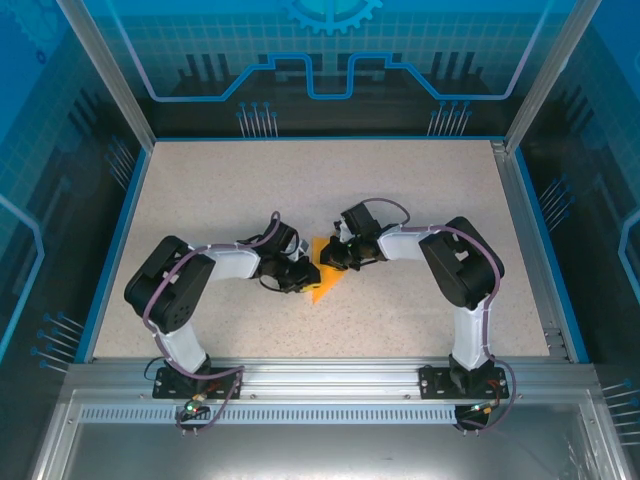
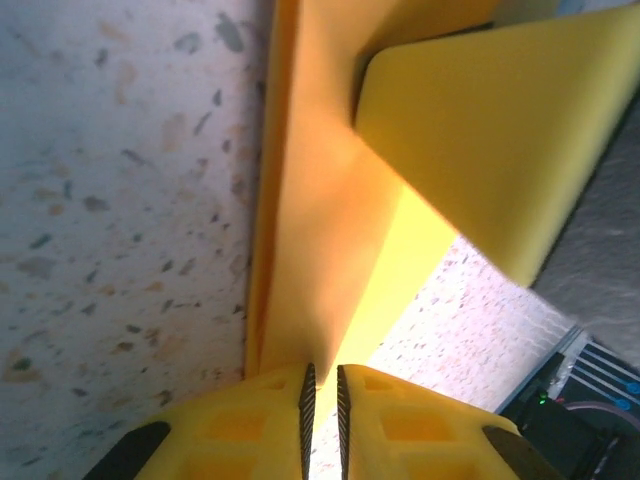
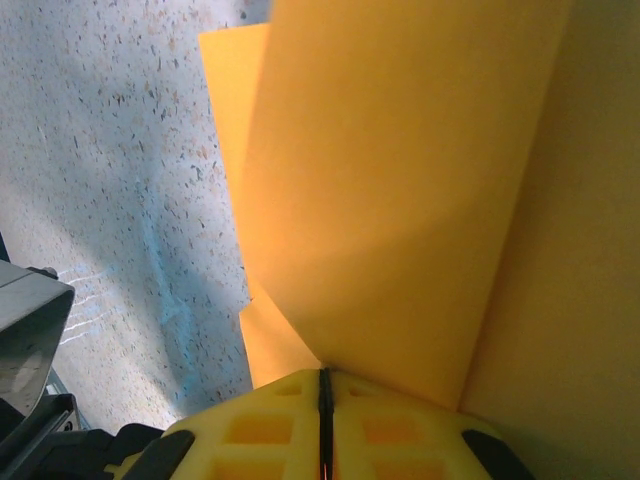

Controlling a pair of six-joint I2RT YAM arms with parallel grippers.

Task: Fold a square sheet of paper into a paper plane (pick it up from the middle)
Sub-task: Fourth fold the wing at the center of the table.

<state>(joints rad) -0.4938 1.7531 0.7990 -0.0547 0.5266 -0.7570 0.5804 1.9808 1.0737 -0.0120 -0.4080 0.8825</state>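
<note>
Your part-folded sheet of paper (image 1: pixel 325 280) sits between both arms, long axis running near-to-far. Left gripper (image 2: pixel 322 378) is at its creased edge, fingers nearly together. Right gripper (image 3: pixel 325 378) is clamped tight on the opposite flap; neither arm is nearer.

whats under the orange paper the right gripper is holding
Speckled beige tabletop shows beneath and beside the folded orange-yellow sheet of paper, which the right gripper pinches. The patch directly under its lower layers is covered, so unseen.
</note>
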